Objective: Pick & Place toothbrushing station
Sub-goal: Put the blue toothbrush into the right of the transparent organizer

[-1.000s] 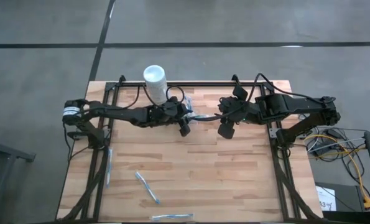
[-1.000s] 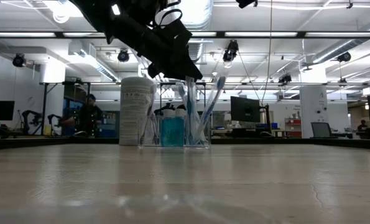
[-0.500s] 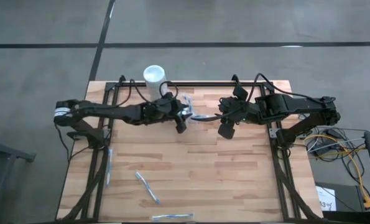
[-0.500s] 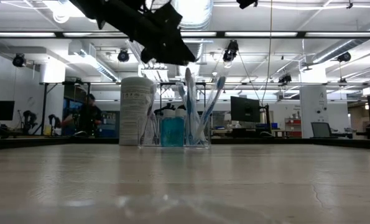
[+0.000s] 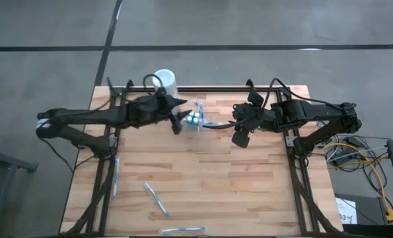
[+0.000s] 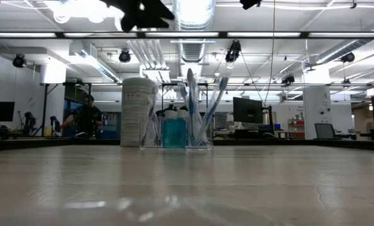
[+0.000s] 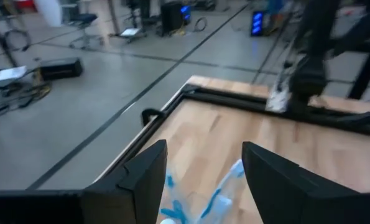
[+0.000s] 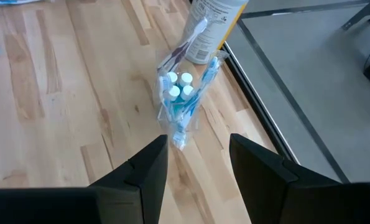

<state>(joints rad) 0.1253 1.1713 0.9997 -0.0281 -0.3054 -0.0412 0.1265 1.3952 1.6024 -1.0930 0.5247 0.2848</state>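
The high view looked straight down on the whole bench (image 5: 203, 192). The low view sat at bench-top height, facing the room. Both wrist views looked past their own fingers; all shared the toothbrushing station (image 5: 195, 120) near the far edge.

From my remote station: a grey concrete floor (image 5: 249, 23) crossed by dark lines surrounds the wooden worktop (image 5: 203, 192). Beyond it, fluorescent strips (image 6: 287, 35) and a ceiling duct (image 6: 187, 47) light an open workshop with monitors (image 6: 246, 110) and a person (image 6: 89, 116) standing.

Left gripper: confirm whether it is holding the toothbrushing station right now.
No. The left gripper is open beside the toothbrushing station, which stands free.
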